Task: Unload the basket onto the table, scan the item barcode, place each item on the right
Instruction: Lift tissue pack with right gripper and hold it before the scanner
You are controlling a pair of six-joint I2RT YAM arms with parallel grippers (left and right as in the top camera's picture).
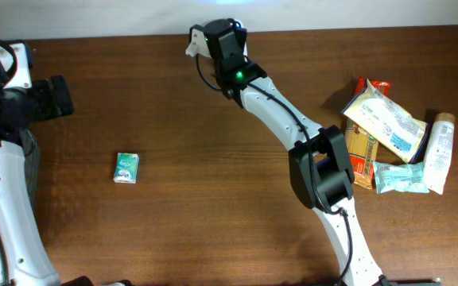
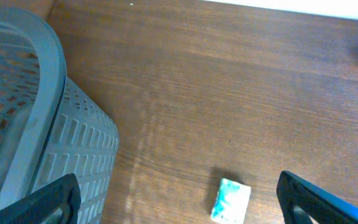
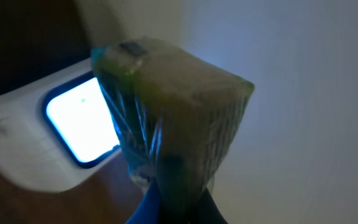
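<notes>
**Overhead.** The right claw (image 1: 223, 36) was at the far edge of the table (image 1: 213, 230), just beside the white scanner (image 1: 195, 41). Its hold could not be read from this view. The left claw (image 1: 54, 97) sat at the left side, well apart from the work. A small packet (image 1: 126, 168) lay alone on the table, clear of both arms. A pile (image 1: 396, 139) of further goods lay at the right, near the right arm's elbow. Risk judged: a careless swing of that arm could knock the pile.

**Left wrist.** The left claw (image 2: 179, 186) stood wide and empty. The packet (image 2: 232, 200) lay on the table between its fingers in view, untouched. A grey basket (image 2: 48, 124) stood to one side. Nothing obstructed this arm.

**Right wrist.** The right claw (image 3: 173, 202) was pinched narrow on a film-wrapped pack (image 3: 179, 106), gripping its lower end only. The pack was held in the air just beside the scanner's lit window (image 3: 82, 124). The view was blurred and no barcode could be made out.

Risks judged:
- The barcode may face away from the window, so the scan would fail.
- Glare off the film may defeat the read.
- With an end-only grip on slick wrap, the pack may swivel or slip.
- Any further advance may strike the scanner and shift it.
</notes>
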